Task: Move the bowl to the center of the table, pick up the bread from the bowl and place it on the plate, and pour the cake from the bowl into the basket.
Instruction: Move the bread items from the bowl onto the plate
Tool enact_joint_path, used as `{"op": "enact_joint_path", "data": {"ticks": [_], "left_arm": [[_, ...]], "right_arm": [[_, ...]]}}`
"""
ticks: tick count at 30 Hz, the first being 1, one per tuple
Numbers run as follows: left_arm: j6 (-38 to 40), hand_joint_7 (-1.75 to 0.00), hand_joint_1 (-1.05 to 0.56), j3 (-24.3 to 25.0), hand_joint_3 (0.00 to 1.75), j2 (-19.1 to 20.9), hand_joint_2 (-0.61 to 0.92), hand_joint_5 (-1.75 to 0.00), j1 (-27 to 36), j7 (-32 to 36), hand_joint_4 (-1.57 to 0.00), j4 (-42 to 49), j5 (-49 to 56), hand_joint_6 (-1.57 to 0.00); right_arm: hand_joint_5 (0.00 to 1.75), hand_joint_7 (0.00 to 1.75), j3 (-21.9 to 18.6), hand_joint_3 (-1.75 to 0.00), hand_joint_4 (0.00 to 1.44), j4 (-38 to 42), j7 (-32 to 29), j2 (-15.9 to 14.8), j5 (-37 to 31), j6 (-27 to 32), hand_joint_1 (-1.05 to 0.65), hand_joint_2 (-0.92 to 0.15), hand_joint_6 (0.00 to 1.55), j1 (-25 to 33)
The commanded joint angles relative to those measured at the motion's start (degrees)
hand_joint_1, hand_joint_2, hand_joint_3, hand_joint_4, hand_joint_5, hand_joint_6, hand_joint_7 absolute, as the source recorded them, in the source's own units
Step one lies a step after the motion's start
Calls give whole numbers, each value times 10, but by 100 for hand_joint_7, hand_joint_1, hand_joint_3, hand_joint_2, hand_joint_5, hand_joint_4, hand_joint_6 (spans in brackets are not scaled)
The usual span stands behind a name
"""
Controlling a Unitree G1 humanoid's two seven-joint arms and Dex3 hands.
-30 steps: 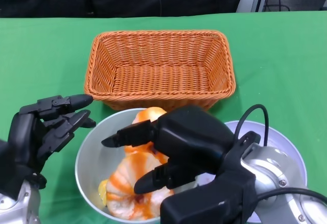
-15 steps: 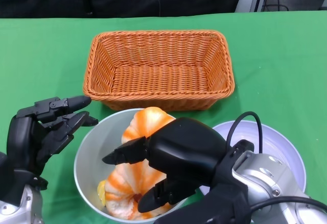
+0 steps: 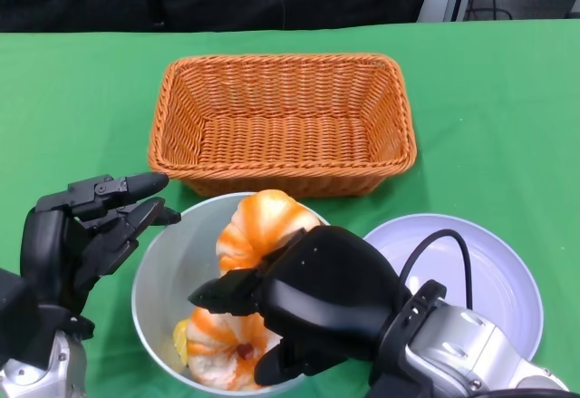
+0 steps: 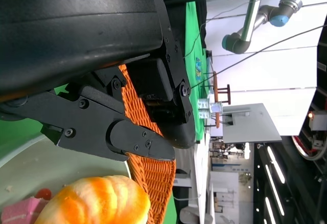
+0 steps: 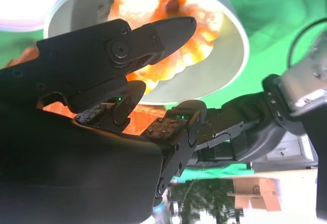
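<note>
Left hand (image 3: 77, 235) empty, fingers apart; right hand (image 3: 299, 303) likewise.

No legible text — no labels, signs.

Black right hand (image 3: 304, 312) hides near part of round grey plastic bowl (image 3: 163, 266); orange-glazed bread (image 3: 263, 226) partly covered; pink cake (image 4: 23, 211) cut off at wrist picture's edge.

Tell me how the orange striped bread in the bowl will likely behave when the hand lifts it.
The bread looks puffy and rounded, so it is probably light and soft, and may dent under the right hand. Its domed, glossy-looking top could slip between fingers. It leans in the bowl on other food, so it may roll once disturbed.
</note>
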Motion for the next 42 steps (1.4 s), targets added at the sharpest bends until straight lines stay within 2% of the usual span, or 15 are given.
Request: {"op": "enact_joint_path", "data": {"ticks": [1,7,12,19,24,34,42], "left_arm": [[5,-3,-36,2,7,4,92,-79,3,0,-95,-1,-10,-128],[34,-3,-31,1,7,-1,92,-80,5,-9,-95,-18,-29,-128],[46,-2,-35,-5,4,4,92,-82,15,-4,-91,-35,-18,-127],[27,-3,-33,-3,7,-4,92,-83,13,3,-94,-28,-17,-128],[45,-2,-34,-9,5,-3,92,-83,23,-2,-93,-50,-21,-127],[-5,-3,-37,-7,9,-12,92,-84,15,14,-94,-20,-9,-128],[-45,-3,-40,-9,9,-13,92,-85,11,29,-95,4,10,-128]], "right_arm": [[6,0,0,-4,79,8,-28,-11,-28,-19,-93,-92,56,-4],[6,0,-6,-6,79,15,-35,-3,-43,-25,-90,-92,53,0],[5,0,-7,-6,77,16,-34,3,-51,-20,-90,-92,53,2],[4,0,-3,-6,75,28,-37,4,-54,-25,-90,-92,52,4],[4,1,-1,-6,75,55,-74,1,-58,-42,-90,-92,53,4],[6,1,-1,-4,81,133,-164,0,-63,-77,-89,-92,58,-8],[9,0,3,-2,82,173,-179,5,-66,-77,-89,-92,58,-21]]}}
